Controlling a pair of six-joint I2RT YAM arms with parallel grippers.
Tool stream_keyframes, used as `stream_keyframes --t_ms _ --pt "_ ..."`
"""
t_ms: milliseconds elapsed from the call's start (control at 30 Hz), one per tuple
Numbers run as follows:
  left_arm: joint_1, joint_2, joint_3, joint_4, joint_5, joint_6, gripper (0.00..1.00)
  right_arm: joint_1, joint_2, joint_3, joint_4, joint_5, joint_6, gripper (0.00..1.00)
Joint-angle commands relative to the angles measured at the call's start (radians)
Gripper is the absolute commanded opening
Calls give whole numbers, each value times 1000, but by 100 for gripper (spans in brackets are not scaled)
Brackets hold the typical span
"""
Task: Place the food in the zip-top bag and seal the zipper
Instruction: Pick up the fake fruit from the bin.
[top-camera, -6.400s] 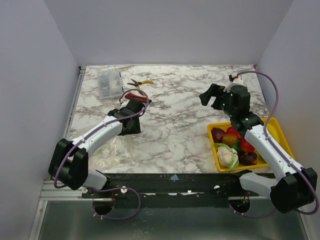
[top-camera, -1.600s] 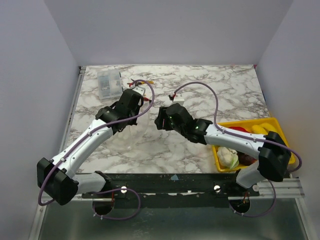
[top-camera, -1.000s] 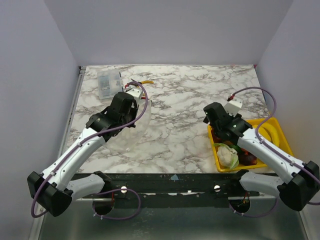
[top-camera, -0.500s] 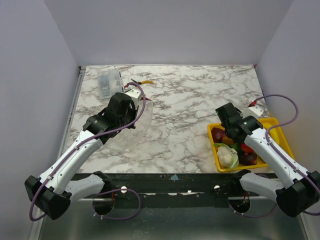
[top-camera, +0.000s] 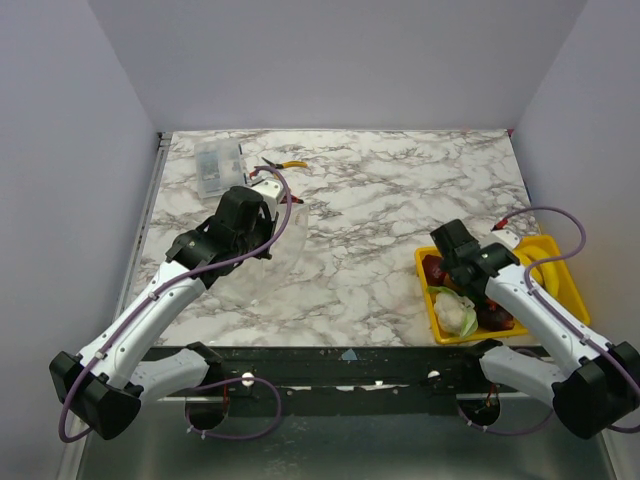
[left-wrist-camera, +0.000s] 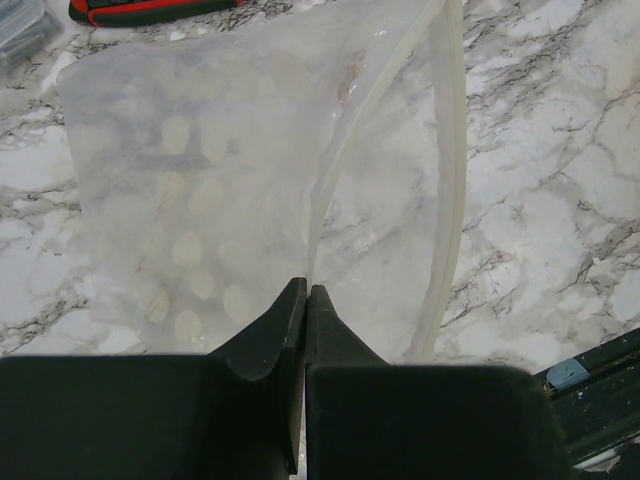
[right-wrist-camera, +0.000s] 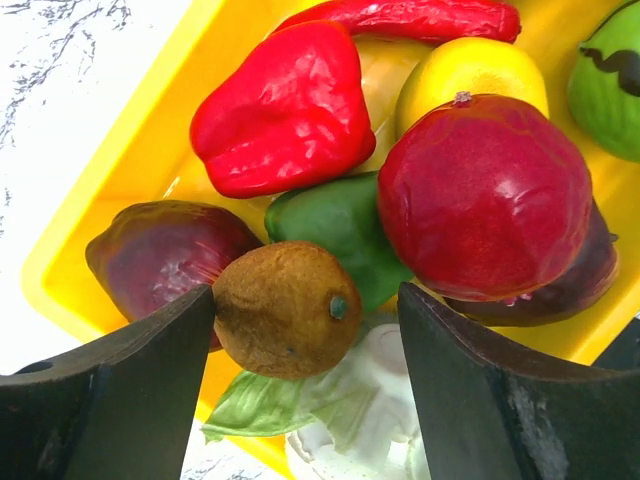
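A white marble-patterned bench (top-camera: 370, 220) with grey veins sits between plain grey walls, and the two arms are fixed at its near edge.

In the near right corner stands a yellow tray (right-wrist-camera: 125, 145) that holds the food. The right fingers (right-wrist-camera: 130, 400) are spread wide just above it and grip nothing. In the wrist view a brown round fruit (right-wrist-camera: 285, 310) shows in the gap between them. Around it lie:
- a dark maroon piece (right-wrist-camera: 160, 260)
- a green pepper (right-wrist-camera: 340, 225)
- a red pepper (right-wrist-camera: 285, 110)
- a big maroon fruit (right-wrist-camera: 485, 195)
- a yellow lemon (right-wrist-camera: 470, 70)
- a red chili (right-wrist-camera: 400, 17)

The pale leafy piece (top-camera: 453, 312) lies at the tray's near end.

On the left half of the bench, about midway between the near and far edges, the left fingers (left-wrist-camera: 260, 350) are pressed together on one lip of the zip-top bag (left-wrist-camera: 200, 200). The bag spreads away from them over the marble with its dotted face to the left. Its mouth gapes, and the two strips of the zipper (left-wrist-camera: 455, 170) stand apart. Nothing is inside it.

Beyond the bag lies a red-handled tool (left-wrist-camera: 150, 8). In the far left corner are a clear compartment box (top-camera: 220, 167) and, just beside it, yellow-handled pliers (top-camera: 285, 165).
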Motion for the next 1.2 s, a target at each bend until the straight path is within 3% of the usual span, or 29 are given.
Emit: stream_keyframes --t_ms 0,167,333,633,700,800,967,1067,1167 --pt "8 -4 -6 14 24 -2 0 -6 -19 -19 42 -21 35 73" --pt "10 4 -6 13 21 -2 0 -6 -39 -51 72 -19 66 68" --pt "12 11 -6 14 25 -2 0 -6 -90 -64 96 -12 69 40" --pt "17 15 -7 14 44 -5 0 -5 -118 56 102 50 -108 10" --pt "18 16 -6 17 53 -6 0 -6 -123 74 189 -47 -253 6" --pt "22 16 -7 18 68 -8 0 -6 -145 60 400 -373 -479 5" --pt "28 18 -9 25 87 -12 0 -4 -161 -34 755 -842 -507 5" --pt "31 24 -9 26 87 -15 0 38 -89 -31 876 -930 -461 4" --pt "34 29 -10 25 87 -16 0 167 -17 3 950 -895 -453 4"
